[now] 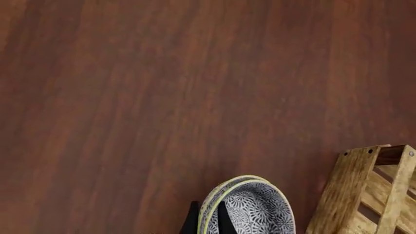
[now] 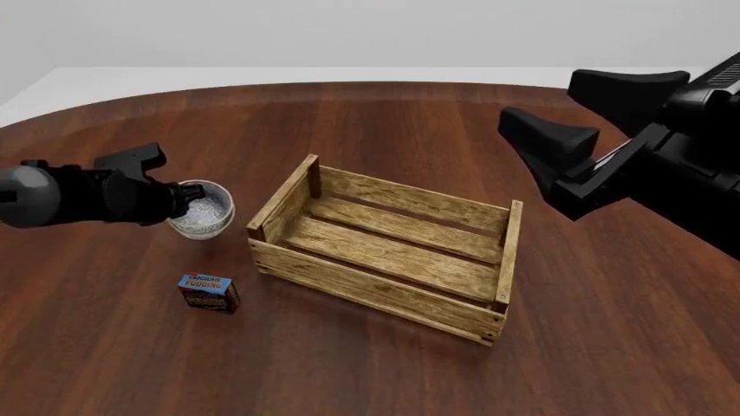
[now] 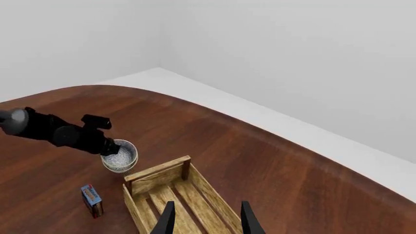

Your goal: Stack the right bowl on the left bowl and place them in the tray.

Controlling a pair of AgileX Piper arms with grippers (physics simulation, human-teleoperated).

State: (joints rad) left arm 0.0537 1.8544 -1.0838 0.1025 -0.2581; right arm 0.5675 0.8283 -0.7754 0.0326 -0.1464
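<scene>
Two white bowls with a blue-grey floral pattern sit nested as one stack (image 1: 256, 209); two rims show one inside the other. My left gripper (image 1: 208, 218) is shut on the stack's rim, one finger inside and one outside. In the front view the stack (image 2: 206, 211) is just left of the tray's left end, with the left gripper (image 2: 179, 201) on its left side. I cannot tell whether the stack touches the table. The tray (image 2: 370, 282) is an empty light-wood slatted crate. My right gripper (image 2: 542, 97) is open and empty, raised high over the tray's right end.
A small blue-and-red pudding box (image 2: 210, 293) stands on the table in front of the stack. The tray's corner post (image 1: 364, 195) is close beside the bowls. The right wrist view shows the stack (image 3: 121, 157), the tray (image 3: 156, 178) and the box (image 3: 91, 200).
</scene>
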